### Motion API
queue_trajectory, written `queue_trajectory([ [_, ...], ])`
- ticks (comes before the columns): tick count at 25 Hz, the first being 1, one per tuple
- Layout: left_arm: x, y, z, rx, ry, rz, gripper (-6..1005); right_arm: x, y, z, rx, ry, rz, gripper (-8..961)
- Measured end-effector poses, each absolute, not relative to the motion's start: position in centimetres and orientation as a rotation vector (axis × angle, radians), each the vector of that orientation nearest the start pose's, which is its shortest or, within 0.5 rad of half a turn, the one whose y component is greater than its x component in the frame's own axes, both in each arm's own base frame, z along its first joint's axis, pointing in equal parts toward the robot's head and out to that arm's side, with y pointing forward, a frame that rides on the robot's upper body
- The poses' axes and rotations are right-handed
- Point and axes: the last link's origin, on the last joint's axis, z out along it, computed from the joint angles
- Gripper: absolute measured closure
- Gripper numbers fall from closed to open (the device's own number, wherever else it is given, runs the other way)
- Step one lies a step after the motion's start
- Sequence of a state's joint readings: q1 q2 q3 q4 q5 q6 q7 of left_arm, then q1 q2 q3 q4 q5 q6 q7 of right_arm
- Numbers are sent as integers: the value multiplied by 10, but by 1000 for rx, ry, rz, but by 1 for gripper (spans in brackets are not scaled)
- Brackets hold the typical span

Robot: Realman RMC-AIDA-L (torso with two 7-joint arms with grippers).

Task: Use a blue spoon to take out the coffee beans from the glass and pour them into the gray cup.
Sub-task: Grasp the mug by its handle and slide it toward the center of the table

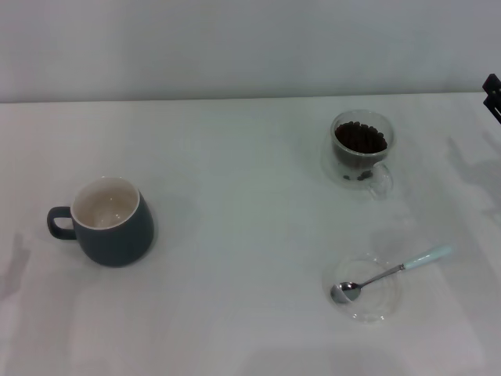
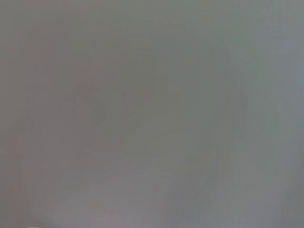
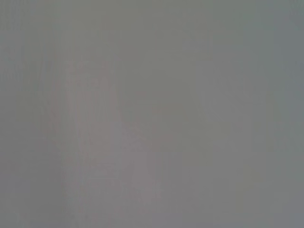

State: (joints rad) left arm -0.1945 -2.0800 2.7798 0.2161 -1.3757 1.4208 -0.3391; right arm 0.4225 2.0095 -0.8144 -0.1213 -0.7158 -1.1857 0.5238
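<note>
On the right half of the white surface [image 1: 235, 329] sit the things to be worked with: the glass [image 1: 362, 150] towards the back, holding a heap of coffee beans [image 1: 361, 139], and nearer the front a clear saucer [image 1: 368, 288] on which the blue spoon [image 1: 389, 272] rests. Its metal bowl lies inside the saucer and its pale handle juts out over the rim towards the right edge, which looks meant to offer that handle to the right arm. The gray cup [image 1: 109, 222] stands well apart on the left half, its cream inside showing no beans and its loop handle turned outward to the left.

Only a dark bit of the right arm [image 1: 492, 92] shows at the far right edge, behind the glass; whether its fingers are released or clenched cannot be told. The left gripper is out of sight, and both wrist views show only a blank blur. Nothing is held yet, so picking up the spoon appears to be the first step.
</note>
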Motion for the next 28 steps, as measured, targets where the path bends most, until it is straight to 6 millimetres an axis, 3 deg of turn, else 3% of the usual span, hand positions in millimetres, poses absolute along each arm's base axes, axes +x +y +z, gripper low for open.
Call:
queue_trajectory([
  [11, -365, 218, -6, -1409, -700, -903, 111, 367, 332, 49, -1561, 636, 768, 209],
  [21, -380, 179, -9, -1576, -660, -794, 110, 368, 331, 50, -1556, 639, 768, 215],
  [25, -383, 183, -10, -1647, -631, -745, 111, 366, 333, 49, -1559, 636, 772, 218],
  [28, -383, 198, -11, -1725, -582, -688, 112, 363, 335, 48, -1567, 629, 780, 219],
])
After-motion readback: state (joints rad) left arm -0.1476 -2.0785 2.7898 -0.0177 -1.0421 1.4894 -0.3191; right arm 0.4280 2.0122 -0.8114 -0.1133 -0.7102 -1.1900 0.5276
